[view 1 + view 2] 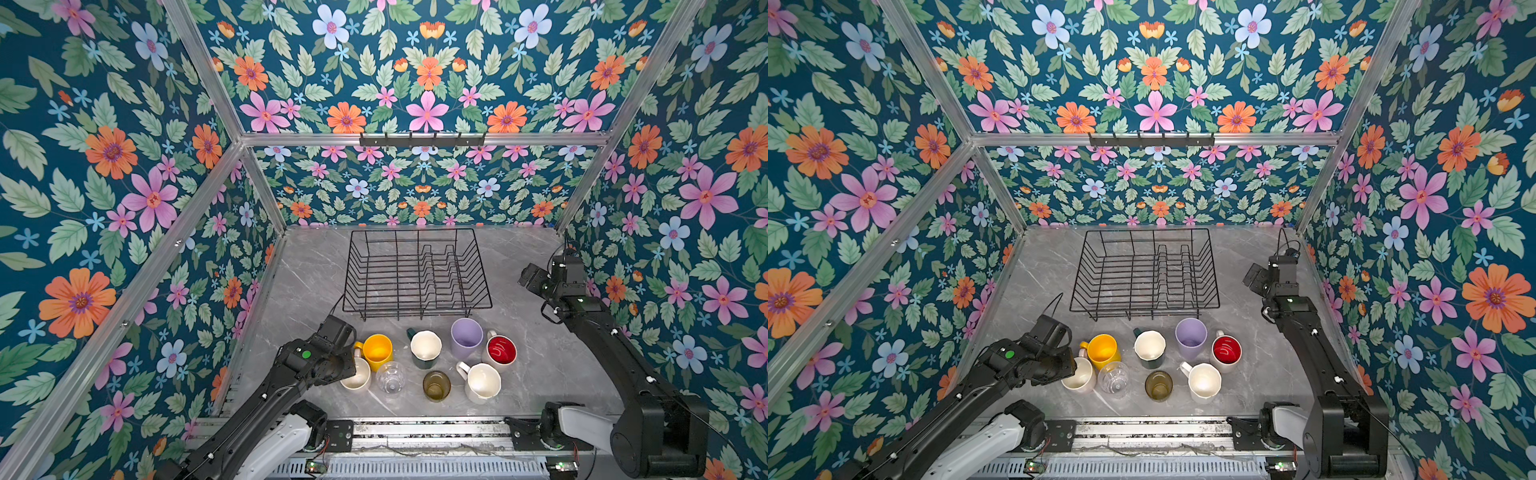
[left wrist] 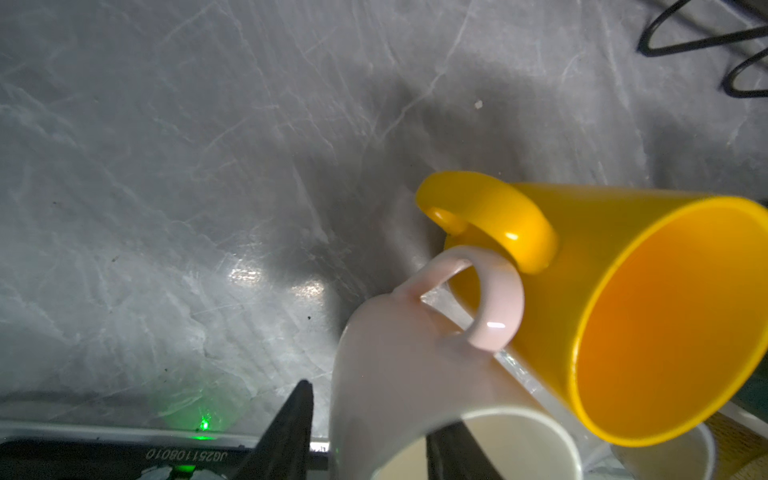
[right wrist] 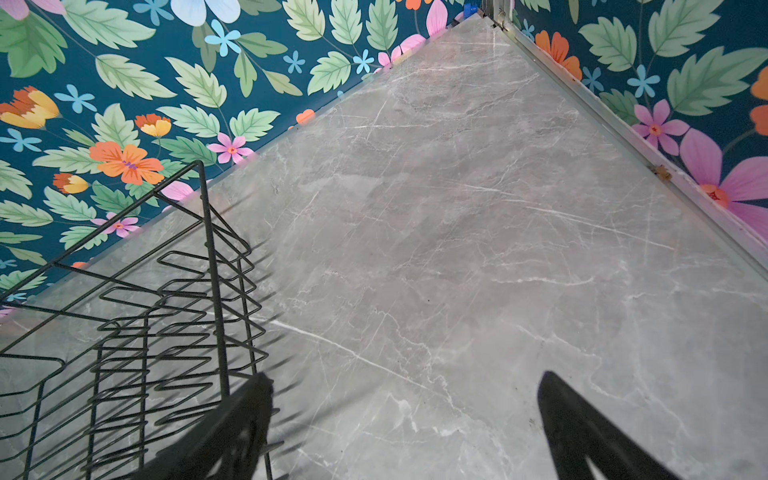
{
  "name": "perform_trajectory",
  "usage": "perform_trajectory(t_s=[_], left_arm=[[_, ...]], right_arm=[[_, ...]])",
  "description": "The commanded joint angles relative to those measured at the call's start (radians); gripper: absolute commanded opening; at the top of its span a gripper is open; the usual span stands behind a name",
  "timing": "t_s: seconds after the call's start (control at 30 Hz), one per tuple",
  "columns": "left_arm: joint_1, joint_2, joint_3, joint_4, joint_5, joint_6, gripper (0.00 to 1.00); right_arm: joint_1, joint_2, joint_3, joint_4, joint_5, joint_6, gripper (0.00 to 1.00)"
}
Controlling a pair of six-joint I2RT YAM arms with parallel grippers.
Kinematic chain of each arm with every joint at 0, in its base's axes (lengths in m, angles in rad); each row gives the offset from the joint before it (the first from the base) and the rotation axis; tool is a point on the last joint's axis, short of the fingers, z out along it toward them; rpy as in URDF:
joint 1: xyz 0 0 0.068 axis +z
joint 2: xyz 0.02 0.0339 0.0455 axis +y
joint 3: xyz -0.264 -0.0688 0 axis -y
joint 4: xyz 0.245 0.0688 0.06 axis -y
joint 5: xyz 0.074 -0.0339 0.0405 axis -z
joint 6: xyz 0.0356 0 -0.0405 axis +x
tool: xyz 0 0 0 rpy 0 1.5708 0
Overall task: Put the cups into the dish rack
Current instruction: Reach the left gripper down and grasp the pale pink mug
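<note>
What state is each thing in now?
Dish rack: empty.
Left pincer: open.
Right pincer: open, empty.
Cream cup: upright, wall between left pincer's fingers.
Yellow mug: upright.
Dark green mug: upright.
Lilac tumbler: upright.
Red-lined mug: upright.
White mug: upright.
Olive glass: upright.
Clear glass: cannot tell.

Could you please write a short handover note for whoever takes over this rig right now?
Left tool: open, straddling the cream cup wall, one finger inside, one outside; not clamped yet.
Right tool: open, empty, over bare table beside the right end of the dish rack.
Cups: all eight sit on the table in front of the dish rack: cream cup, yellow mug, clear glass, dark green mug, lilac tumbler, red-lined white mug, olive-amber glass, white mug.
Done: nothing loaded; the dish rack holds no cup.
Left: all eight cups, probably the cream cup first.
</note>
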Motion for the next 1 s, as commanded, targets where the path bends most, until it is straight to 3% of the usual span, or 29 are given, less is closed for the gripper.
perform_trajectory(t_s=[0.0, 0.57, 0.8, 0.97], left_arm=[[-0.009, 0.006, -0.017, 0.031, -0.006, -0.020, 0.42], [-0.036, -0.033, -0.025, -0.005, -0.025, -0.037, 0.00], [-0.037, -0.056, 0.087, -0.093, -0.075, -0.005, 0.00], [-0.037, -0.090, 0.261, -0.170, -0.165, 0.051, 0.00]], right_arm=[[0.002, 0.002, -0.002, 0.029, -0.002, 0.001, 0.99], [0.001, -0.003, -0.013, 0.040, -0.013, 0.007, 0.99], [0.002, -0.009, -0.009, 0.040, -0.026, 0.011, 0.99], [0.001, -0.034, -0.011, 0.044, -0.049, 0.006, 0.99]])
